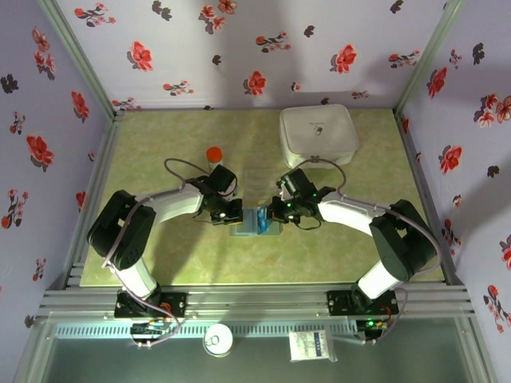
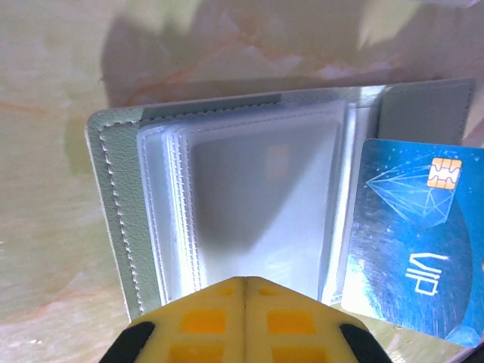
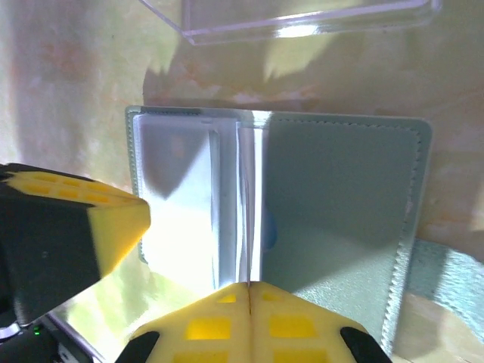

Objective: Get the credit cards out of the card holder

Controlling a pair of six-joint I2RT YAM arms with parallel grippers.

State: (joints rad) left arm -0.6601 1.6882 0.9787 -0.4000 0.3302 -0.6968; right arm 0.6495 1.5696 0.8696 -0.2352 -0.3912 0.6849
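We judge left pincer (image 2: 243, 284), shut and empty, pins holder (image 2: 113, 204) by its left edge; right pincer (image 3: 248, 287) clamps blue card (image 2: 408, 234), likely to pull it.

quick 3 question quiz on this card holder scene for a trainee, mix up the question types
1. True or false: the card holder lies open on the table.
2. The VIP card with the chip is: A red, B blue, C green.
3. Fill in: the left gripper has its jaws ____.
Key: 1 true; 2 B; 3 shut.
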